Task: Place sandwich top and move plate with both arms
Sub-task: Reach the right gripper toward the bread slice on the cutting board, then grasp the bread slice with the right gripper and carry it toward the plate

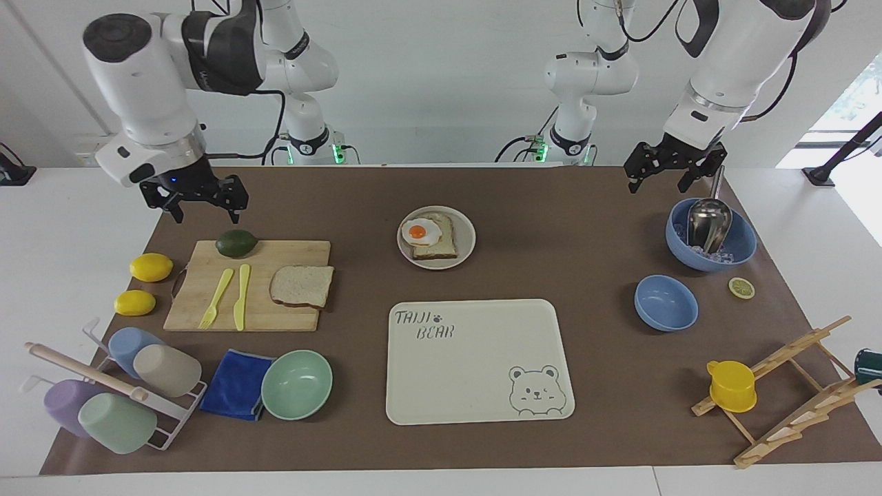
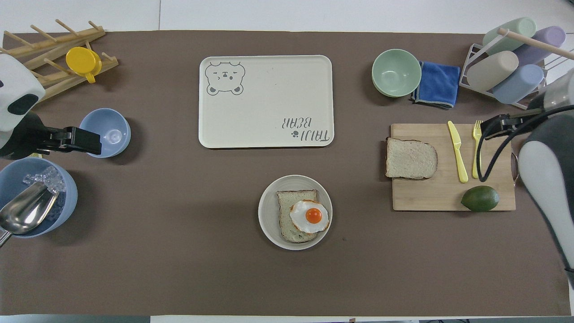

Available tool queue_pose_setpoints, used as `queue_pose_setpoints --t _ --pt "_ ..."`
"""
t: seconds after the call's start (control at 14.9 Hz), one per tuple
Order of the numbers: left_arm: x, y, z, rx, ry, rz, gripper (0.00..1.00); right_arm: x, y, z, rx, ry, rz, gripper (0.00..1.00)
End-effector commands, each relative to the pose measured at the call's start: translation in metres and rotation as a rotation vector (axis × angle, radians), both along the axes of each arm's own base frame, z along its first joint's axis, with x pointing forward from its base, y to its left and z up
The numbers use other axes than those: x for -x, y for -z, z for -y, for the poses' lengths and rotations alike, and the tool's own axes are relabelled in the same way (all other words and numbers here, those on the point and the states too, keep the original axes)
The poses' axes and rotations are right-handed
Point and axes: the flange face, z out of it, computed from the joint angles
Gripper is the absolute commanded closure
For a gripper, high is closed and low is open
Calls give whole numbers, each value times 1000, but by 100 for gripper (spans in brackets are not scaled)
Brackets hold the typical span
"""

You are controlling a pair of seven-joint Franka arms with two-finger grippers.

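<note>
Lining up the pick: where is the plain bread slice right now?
The sandwich top lies flat on the cutting board, toward the right arm's end of the table, at the board's edge nearest the plate, beside the yellow knife.

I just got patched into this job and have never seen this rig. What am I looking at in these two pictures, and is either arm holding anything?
Two white robot arms work at one table. One picture faces them from across the table, so its sides are flipped; the other looks down from above their own end.

In the middle sits the plate with a bread slice carrying a fried egg. The sandwich top, a plain slice, lies on the cutting board toward the right arm's end, beside a knife, fork and avocado. The bear tray lies farther from the robots than the plate.

The right gripper is open and empty, in the air just off the board's avocado corner. The left gripper is open and empty too, waiting by the bowl with the scoop.
</note>
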Motion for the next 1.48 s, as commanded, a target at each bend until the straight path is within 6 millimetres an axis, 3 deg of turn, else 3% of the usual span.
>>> queue_pose_setpoints --t 0.0,0.2,0.34,0.47,0.6,0.67,0.94,1.14,1.41 --pt "3 -1 -4 -14 -2 -5 0 -18 54 -45 89 42 -26 0" --pt "3 -1 -5 -13 -2 -4 0 -26 102 -108 167 82 -7 0" --pt "3 -1 -5 -13 -2 -2 0 -32 133 -122 175 127 -12 0" --pt "2 -1 -8 -13 -8 -2 0 -29 170 -163 252 114 -4 0" --pt "2 -2 -8 -13 -8 2 0 -25 201 -187 301 159 12 0" --pt "2 -2 -8 -12 -6 4 0 -27 211 -189 299 162 11 0" --pt "2 -2 -8 -12 -6 4 0 -30 220 -191 253 168 48 0" --pt "2 -2 -9 -12 -8 4 0 -13 246 -188 271 166 10 0" --pt "1 -2 -9 -12 -9 5 0 -9 250 -184 285 161 4 0"
